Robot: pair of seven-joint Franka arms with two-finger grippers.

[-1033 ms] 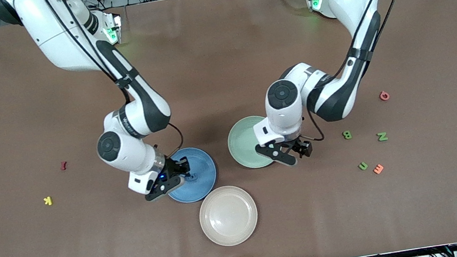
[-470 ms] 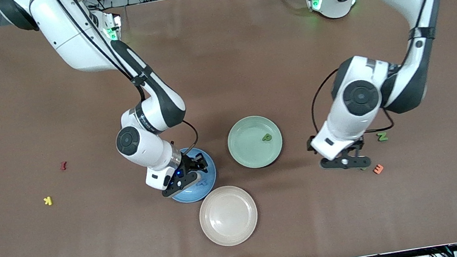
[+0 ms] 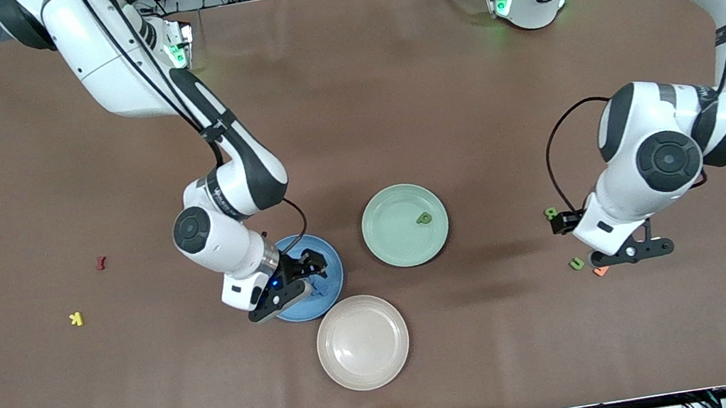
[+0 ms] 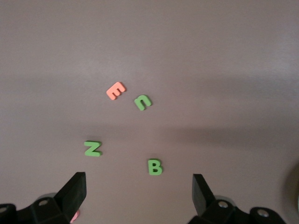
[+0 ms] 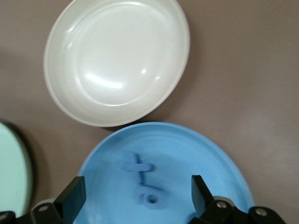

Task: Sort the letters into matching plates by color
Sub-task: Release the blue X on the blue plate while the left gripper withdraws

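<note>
**Trainee:** What is your right gripper (image 5: 135, 198) doing over the blue plate (image 3: 330, 282)?

**Lead:** Look down its wrist view: the jaws stand wide with nothing between them, and two blue letters (image 5: 145, 182) lie in the plate just ahead of the fingertips. Judging by that, it has no letter left to put in the dish, and it is still moving. The cream plate (image 5: 117, 60) just ahead of it gets nothing.

**Trainee:** And your left gripper (image 4: 138, 198)?

**Lead:** Also spread wide and empty, hanging over the loose letters at the left arm's end of the table. From its wrist you see the green B (image 4: 155, 166) closest to the fingertips and about centred between them, the green Z (image 4: 92, 148) off toward one finger, the green U (image 4: 143, 102) and orange E (image 4: 116, 90) farther ahead.

**Trainee:** So B goes next?

**Lead:** Likely. One green letter (image 3: 423, 219) already lies in the green plate (image 3: 398, 249). You'd skip the E.
</note>
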